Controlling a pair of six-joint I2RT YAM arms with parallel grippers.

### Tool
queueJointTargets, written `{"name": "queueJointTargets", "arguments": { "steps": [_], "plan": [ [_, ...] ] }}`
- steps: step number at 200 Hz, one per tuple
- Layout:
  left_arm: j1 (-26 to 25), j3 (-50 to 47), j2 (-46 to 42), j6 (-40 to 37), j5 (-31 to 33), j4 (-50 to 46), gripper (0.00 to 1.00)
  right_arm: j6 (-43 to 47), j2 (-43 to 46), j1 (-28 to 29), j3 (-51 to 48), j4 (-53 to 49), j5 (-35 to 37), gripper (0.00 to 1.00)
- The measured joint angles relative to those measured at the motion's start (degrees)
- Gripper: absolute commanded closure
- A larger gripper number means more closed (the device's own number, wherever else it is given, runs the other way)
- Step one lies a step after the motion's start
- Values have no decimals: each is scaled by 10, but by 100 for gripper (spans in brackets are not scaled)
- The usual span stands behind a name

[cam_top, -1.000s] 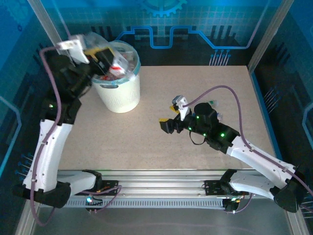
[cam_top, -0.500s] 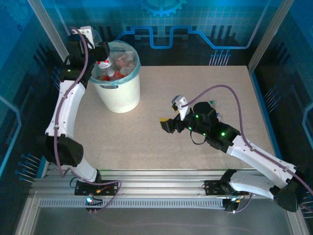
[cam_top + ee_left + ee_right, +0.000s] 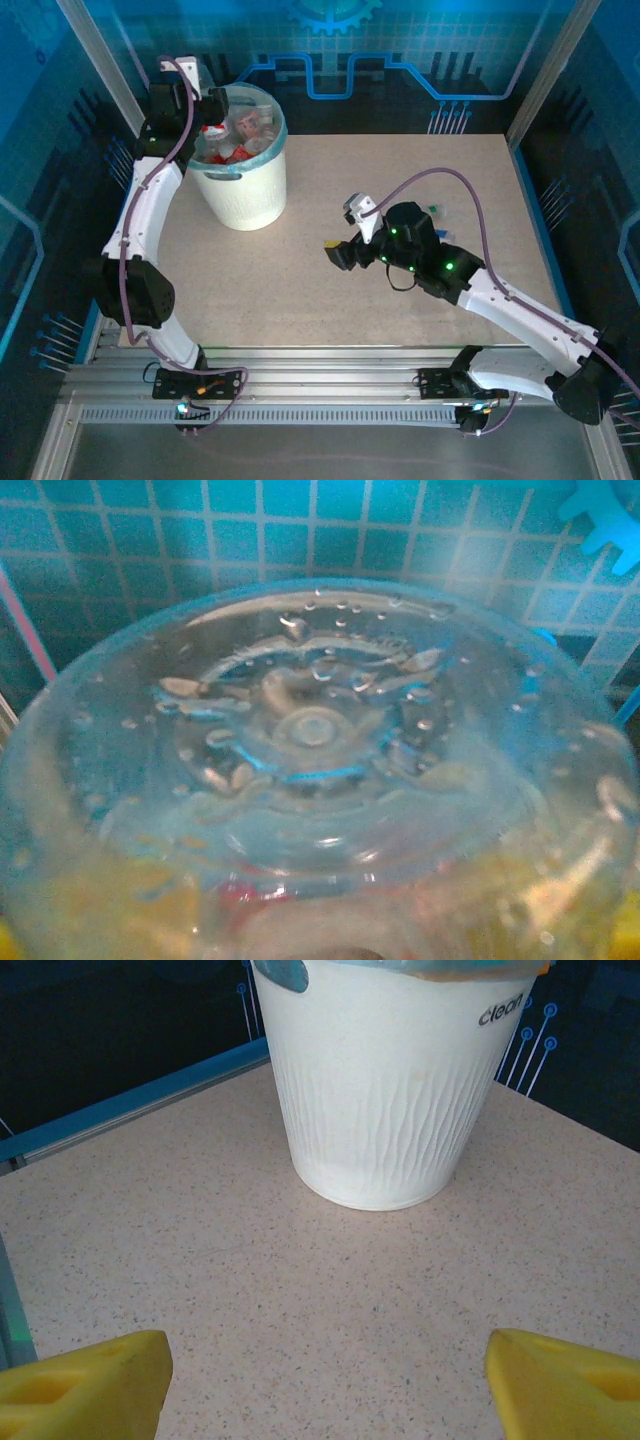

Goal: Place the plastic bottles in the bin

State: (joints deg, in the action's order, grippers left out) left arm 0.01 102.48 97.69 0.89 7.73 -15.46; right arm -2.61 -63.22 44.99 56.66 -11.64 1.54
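The bin (image 3: 240, 192) is a white ribbed bucket with a light-blue liner, standing at the table's back left, and it also appears in the right wrist view (image 3: 385, 1090). Several plastic bottles (image 3: 248, 128) with red labels lie inside it. My left gripper (image 3: 205, 108) hangs at the bin's back-left rim, shut on a clear plastic bottle (image 3: 310, 780) whose ridged base sits close to the left wrist camera. My right gripper (image 3: 338, 255) hovers high over the table's middle, open, its yellow fingers (image 3: 85, 1380) wide apart with bare tabletop between them (image 3: 325, 1360).
The speckled beige tabletop (image 3: 400, 180) stretches between the bin and the right arm. Metal frame posts (image 3: 100, 60) and blue walls enclose the back and sides. An aluminium rail (image 3: 330, 385) runs along the near edge.
My left arm has swung back and straightened toward the bin's back-left rim, carrying the bottle. The right arm has shifted slightly.
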Motion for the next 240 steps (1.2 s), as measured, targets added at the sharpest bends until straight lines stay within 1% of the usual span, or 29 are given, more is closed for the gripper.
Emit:
{"name": "queueJointTargets", "arguments": {
  "steps": [52, 73, 117, 142, 160, 176, 204, 240],
  "plan": [
    [0, -9, -3, -17, -20, 19, 37, 7, -22, 0, 14, 0, -2, 17],
    [0, -17, -12, -37, -25, 23, 37, 7, -42, 0, 23, 0, -5, 17],
    [0, -23, -28, -93, -37, 41, 38, 0, -57, 0, 27, 7, -8, 17],
    [0, -22, -27, -119, -37, 48, 38, -3, -81, 0, 39, 7, -17, 17],
    [1, 1, -10, -129, -37, 42, 37, -3, -102, 0, 56, 6, -21, 17],
    [2, 20, 10, -131, -37, 42, 36, -3, -115, 0, 71, 6, -23, 17],
    [4, 22, 32, -130, -46, 37, 33, -3, -130, 0, 93, 3, -27, 18],
    [10, 20, 37, -118, -59, 28, 33, -5, -135, 0, 104, 0, -34, 18]
  ]
}}
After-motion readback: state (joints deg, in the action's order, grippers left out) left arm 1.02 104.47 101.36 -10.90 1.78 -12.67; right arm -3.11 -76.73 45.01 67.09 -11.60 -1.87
